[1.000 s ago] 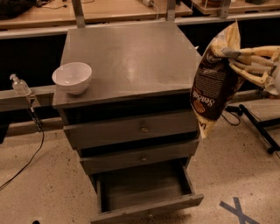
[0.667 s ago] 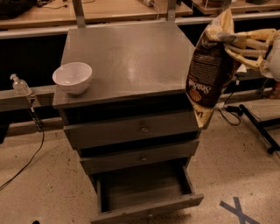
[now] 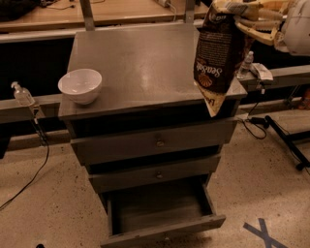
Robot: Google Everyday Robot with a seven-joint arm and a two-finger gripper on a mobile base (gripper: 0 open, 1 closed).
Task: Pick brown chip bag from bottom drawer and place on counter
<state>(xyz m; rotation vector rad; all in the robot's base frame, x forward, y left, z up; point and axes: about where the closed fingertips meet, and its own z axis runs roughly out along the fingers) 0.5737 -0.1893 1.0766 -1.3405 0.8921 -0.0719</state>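
The brown chip bag (image 3: 216,55) hangs upright by its top end from my gripper (image 3: 238,13) at the upper right. The gripper's cream fingers (image 3: 261,22) are shut on the bag's top. The bag's lower end hangs over the right front corner of the counter (image 3: 140,68), the grey top of the drawer cabinet. The bottom drawer (image 3: 162,213) is pulled open below and shows only its bare grey floor. The two upper drawers (image 3: 155,143) are shut.
A white bowl (image 3: 80,85) sits on the counter's left front corner. A long tan wooden bench (image 3: 58,12) runs behind the cabinet. Small clear bottles stand on ledges at the left (image 3: 22,94) and right (image 3: 247,65). Cables lie on the speckled floor, and blue tape (image 3: 264,232) marks the lower right.
My gripper has lifted the chip bag higher and carried it left, from beside the cabinet's right side to above the counter's right front corner.
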